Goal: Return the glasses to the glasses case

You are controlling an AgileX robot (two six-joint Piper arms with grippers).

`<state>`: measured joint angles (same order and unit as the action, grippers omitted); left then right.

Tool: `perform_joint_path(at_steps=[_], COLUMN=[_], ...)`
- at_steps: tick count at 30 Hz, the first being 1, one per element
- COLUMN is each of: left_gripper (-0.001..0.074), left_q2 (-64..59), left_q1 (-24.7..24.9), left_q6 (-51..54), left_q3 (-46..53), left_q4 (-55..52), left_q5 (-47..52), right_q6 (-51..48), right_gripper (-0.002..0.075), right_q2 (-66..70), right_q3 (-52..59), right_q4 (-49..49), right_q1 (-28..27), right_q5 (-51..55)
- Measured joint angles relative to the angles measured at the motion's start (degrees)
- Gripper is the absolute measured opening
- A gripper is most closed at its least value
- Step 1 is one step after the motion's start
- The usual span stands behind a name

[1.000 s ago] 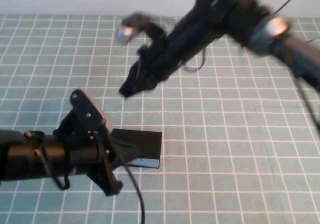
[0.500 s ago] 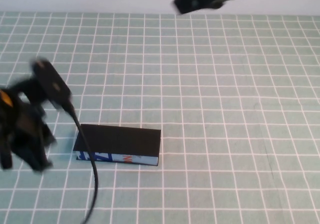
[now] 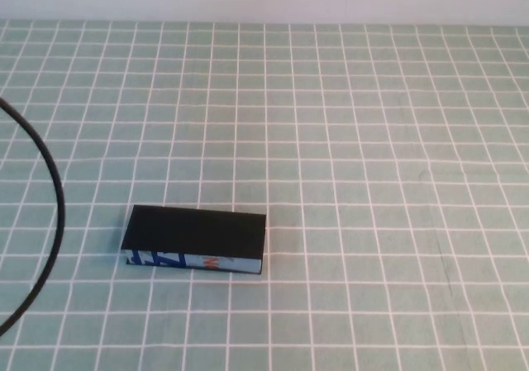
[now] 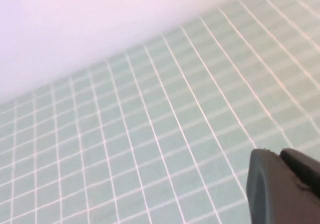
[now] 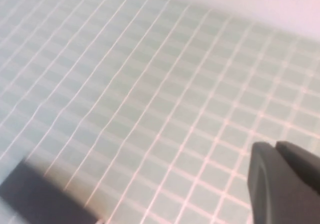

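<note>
Glasses case, lid closed, on gridded desk, printed front unreadable; left gripper closed, right gripper closed, both only partly visible.

**Item count, current frame**

- glasses case: 1, lid down, flat on the table. Shows again as a dark corner in the right wrist view.
- table: 1, green mat with a white grid.
- black cable: 1, curving in at the left edge of the high view.
- end effectors: 2 in total, one per wrist view, left end effector and right end effector, each a dark fingertip pair at the frame corner.
</note>
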<state>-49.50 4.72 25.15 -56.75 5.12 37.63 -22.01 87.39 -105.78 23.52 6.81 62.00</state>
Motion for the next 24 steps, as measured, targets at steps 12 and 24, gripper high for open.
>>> perform_joint_path(at_steps=[12, 24], left_gripper=[0.0001, 0.0001], left_q2=[11.9, 17.8], left_q1=[-0.6, -0.7], left_q6=[-4.1, -8.4], left_q3=[14.6, 36.8], left_q4=[8.9, 24.0], left_q5=[-12.2, -30.2], right_q6=[-2.2, -8.3], right_gripper=[-0.0013, -0.0013], right_q2=[-31.6, -60.9], right_q3=[46.6, 77.3], right_q4=[1.9, 3.0], right_q1=[-7.3, -7.5], right_q5=[-36.1, -39.3])
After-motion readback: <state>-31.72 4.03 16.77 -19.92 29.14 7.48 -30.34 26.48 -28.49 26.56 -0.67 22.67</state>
